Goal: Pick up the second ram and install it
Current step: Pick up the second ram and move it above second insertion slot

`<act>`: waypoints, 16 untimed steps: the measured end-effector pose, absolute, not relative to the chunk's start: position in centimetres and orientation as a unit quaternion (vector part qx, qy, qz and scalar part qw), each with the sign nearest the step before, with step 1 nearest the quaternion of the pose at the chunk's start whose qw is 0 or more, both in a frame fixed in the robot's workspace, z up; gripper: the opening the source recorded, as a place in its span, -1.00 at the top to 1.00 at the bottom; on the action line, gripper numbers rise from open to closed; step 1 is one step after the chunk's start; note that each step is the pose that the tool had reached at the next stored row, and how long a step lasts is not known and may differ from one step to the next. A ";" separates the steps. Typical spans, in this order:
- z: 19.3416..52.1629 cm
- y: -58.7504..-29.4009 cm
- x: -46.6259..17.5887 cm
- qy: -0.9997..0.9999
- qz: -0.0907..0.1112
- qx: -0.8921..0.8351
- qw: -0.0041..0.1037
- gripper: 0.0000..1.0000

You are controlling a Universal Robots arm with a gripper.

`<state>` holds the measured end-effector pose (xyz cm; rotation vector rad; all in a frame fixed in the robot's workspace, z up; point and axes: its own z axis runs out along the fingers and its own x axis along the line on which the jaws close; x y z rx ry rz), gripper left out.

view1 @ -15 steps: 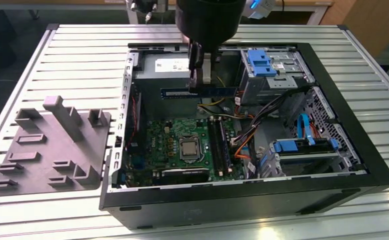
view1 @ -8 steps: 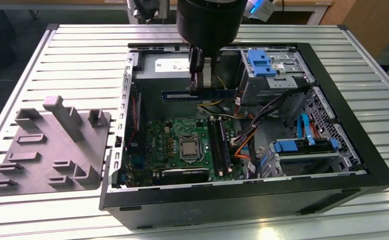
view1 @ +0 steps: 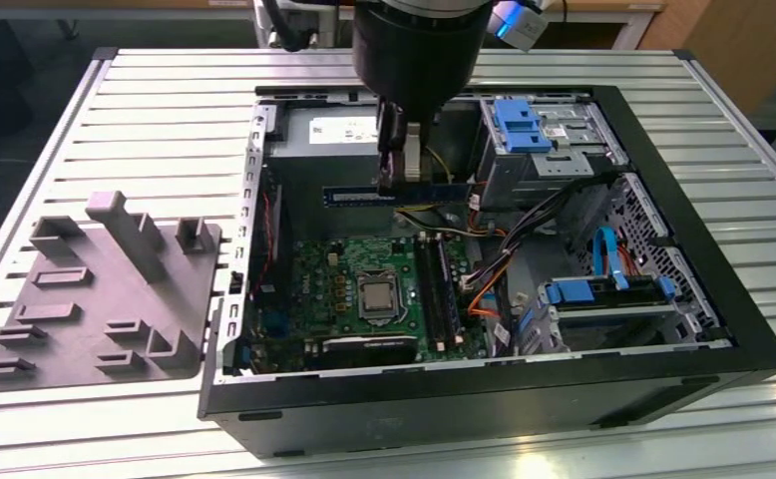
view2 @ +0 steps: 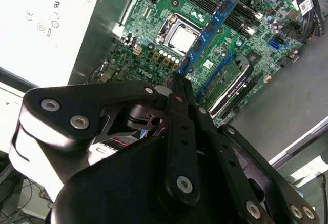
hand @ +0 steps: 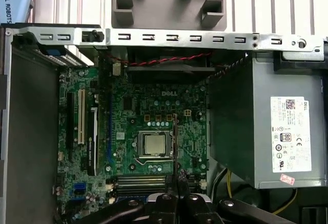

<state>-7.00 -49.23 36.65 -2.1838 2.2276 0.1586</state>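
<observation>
Blue second ram (view1: pixel 361 195): held above green motherboard (view1: pixel 341 274).
gripper (view1: pixel 395 182): clamped narrow on the stick.
grey tray (view1: pixel 109 299): set beside case (view1: pixel 495 394).

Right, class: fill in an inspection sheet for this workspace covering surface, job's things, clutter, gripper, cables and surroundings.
Surface: slatted metal table carrying an open computer case.
Job's things: second ram held above the green motherboard, not seated in a slot.
Clutter: grey tray with upright blocks, beside the case on the exterior view's left.
Grippers: gripper shut on the middle of the ram.
Cables: orange and yellow bundle and blue cables inside the case.
Surroundings: wooden panel beyond the table.
</observation>
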 end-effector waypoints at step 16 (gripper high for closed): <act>36.3 -49.2 -7.0 0.713 0.050 -0.699 0.008 0.76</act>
